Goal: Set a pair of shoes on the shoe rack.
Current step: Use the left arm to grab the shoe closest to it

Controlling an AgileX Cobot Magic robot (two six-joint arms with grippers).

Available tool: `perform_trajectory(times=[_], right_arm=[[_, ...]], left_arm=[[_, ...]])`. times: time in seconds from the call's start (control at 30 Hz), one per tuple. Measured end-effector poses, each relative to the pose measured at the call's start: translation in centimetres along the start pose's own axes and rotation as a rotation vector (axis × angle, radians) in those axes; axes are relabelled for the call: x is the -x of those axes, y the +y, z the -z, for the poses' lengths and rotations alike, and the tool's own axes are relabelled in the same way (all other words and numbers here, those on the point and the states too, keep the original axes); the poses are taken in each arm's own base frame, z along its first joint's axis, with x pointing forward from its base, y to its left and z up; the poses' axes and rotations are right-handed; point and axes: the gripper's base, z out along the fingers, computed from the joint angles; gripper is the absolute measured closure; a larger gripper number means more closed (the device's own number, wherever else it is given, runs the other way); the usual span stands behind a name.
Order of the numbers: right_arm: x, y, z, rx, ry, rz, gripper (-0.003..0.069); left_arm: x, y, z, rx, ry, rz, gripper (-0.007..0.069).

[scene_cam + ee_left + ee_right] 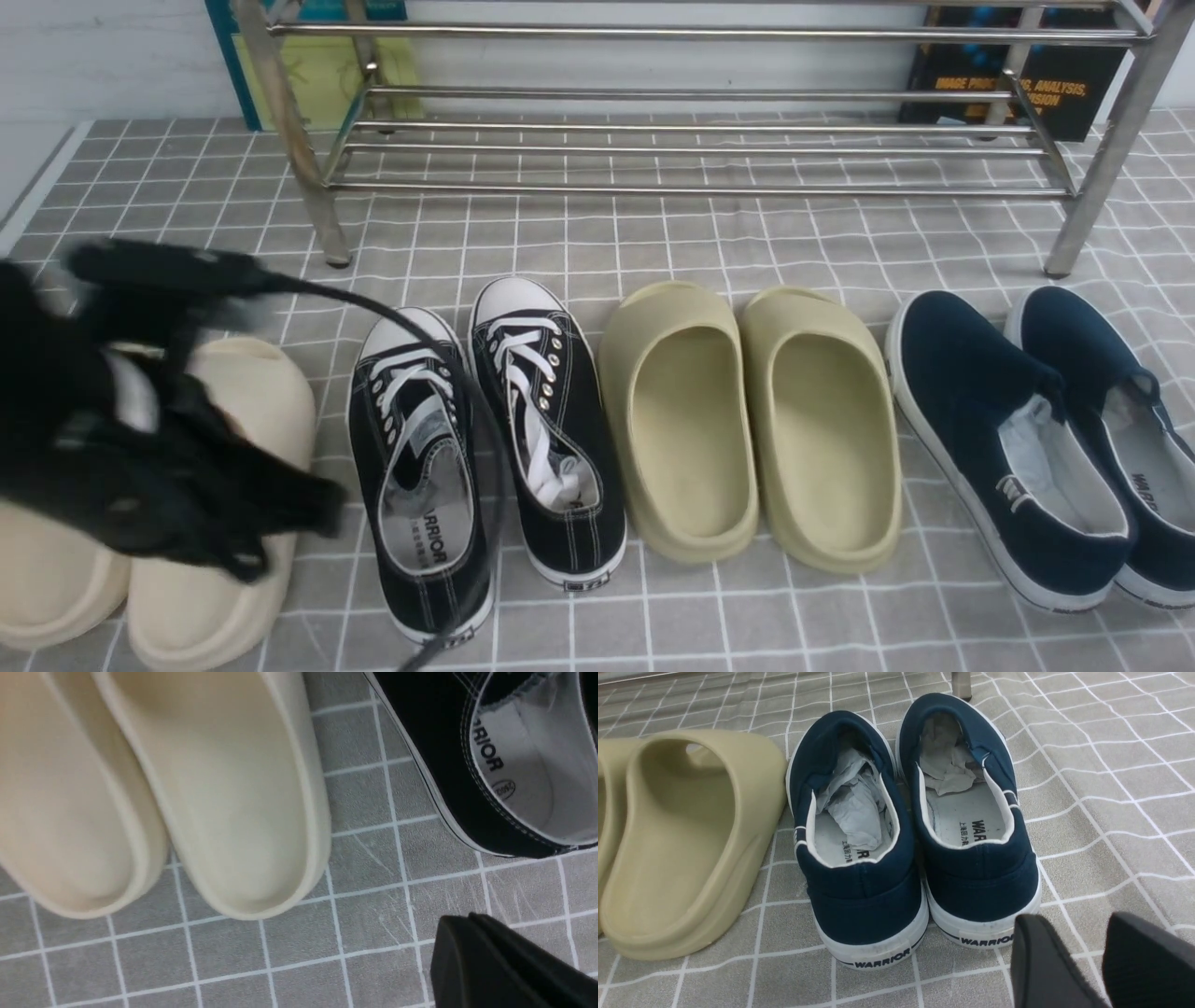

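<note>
Task item: the pair of black sneakers [546,448] stood side by side on the table [653,616], toes toward the shoe rack [691,187], between the cream slides [233,420] and the olive slides [747,420]. Neither sneaker was on the rack.
Rack: both tiers showed no footwear; the lower bars lay directly beyond the sneakers' toes.
Left gripper [460,933]: fingers together, nothing between them. It hung over the table just off the heel of the cream slides, with the heel of the nearer sneaker [444,742] close beside it.
Right gripper [1080,928]: fingers apart and empty, behind the heels of the navy slip-ons [990,448], well away from the sneakers.
Step in hand, as I judged it: bring my left gripper across to the sneakers' heels.
Method: I needed to spread the fingers before descending, then place one finger inside a heel collar and one outside, so the stiff heel wall took the grip.
Caution: my cable [411,336] ran across the nearer sneaker in the front view; it could drag the laces.
Selection: only the laced black pair counted.
</note>
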Motion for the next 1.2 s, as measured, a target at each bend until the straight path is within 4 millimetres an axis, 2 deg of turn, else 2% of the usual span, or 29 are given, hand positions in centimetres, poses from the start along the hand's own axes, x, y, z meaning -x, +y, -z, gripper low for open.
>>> perform_trajectory(times=[0.03,0.1,0.13,0.2,0.23,0.27,0.3,0.37,0.47,0.53,0.63,0.67,0.73,0.77,0.8,0.87,0.93,1.07,1.2], right_arm=[[0.0,0.0,0.0,0.000,0.000,0.000,0.0420],[0.0,0.0,0.0,0.000,0.000,0.000,0.0420],[0.0,0.0,0.0,0.000,0.000,0.000,0.0420],[0.0,0.0,0.0,0.000,0.000,0.000,0.0420],[0.0,0.0,0.0,0.000,0.000,0.000,0.0420],[0.0,0.0,0.0,0.000,0.000,0.000,0.0420],[0.0,0.0,0.0,0.000,0.000,0.000,0.0420],[0.0,0.0,0.0,0.000,0.000,0.000,0.0420],[0.0,0.0,0.0,0.000,0.000,0.000,0.0420],[0.0,0.0,0.0,0.000,0.000,-0.001,0.0420],[0.0,0.0,0.0,0.000,0.000,-0.001,0.0420],[0.0,0.0,0.0,0.000,0.000,-0.001,0.0420],[0.0,0.0,0.0,0.000,0.000,-0.001,0.0420],[0.0,0.0,0.0,0.000,0.000,-0.001,0.0420],[0.0,0.0,0.0,0.000,0.000,-0.001,0.0420],[0.0,0.0,0.0,0.000,0.000,-0.001,0.0420],[0.0,0.0,0.0,0.000,0.000,-0.001,0.0420],[0.0,0.0,0.0,0.000,0.000,-0.001,0.0420],[0.0,0.0,0.0,0.000,0.000,-0.001,0.0420]], left_arm=[[0.4,-1.0,-1.7,0.013,0.047,0.029,0.0561],[0.6,-1.4,-2.5,0.016,0.062,0.060,0.0522],[0.9,-1.8,-3.8,0.023,0.083,0.101,0.0442],[1.3,-2.1,-4.8,0.029,0.088,0.151,0.0358],[1.3,-2.1,-5.0,0.032,0.091,0.154,0.0340],[1.7,-2.3,-5.7,0.031,0.079,0.183,0.0276],[1.7,-2.3,-5.8,0.030,0.076,0.186,0.0269],[2.2,-2.6,-6.5,0.019,0.046,0.233,0.0204],[2.8,-2.7,-7.2,0.010,0.017,0.279,0.0180],[3.3,-2.4,-8.3,0.012,0.007,0.343,0.0190],[3.4,-1.7,-10.1,0.044,0.055,0.391,0.0269],[3.4,-1.7,-10.2,0.046,0.058,0.390,0.0269],[3.3,-1.8,-11.2,0.045,0.097,0.389,0.0393],[3.3,-1.8,-11.2,0.044,0.098,0.388,0.0403],[3.3,-2.0,-11.4,0.029,0.101,0.378,0.0485],[3.4,-2.2,-11.4,0.011,0.095,0.370,0.0589],[3.4,-2.2,-11.4,0.006,0.095,0.354,0.0638],[4.1,-2.2,-10.8,0.014,0.105,0.307,0.0638],[5.5,-2.3,-8.4,0.008,0.087,0.259,0.0638]])
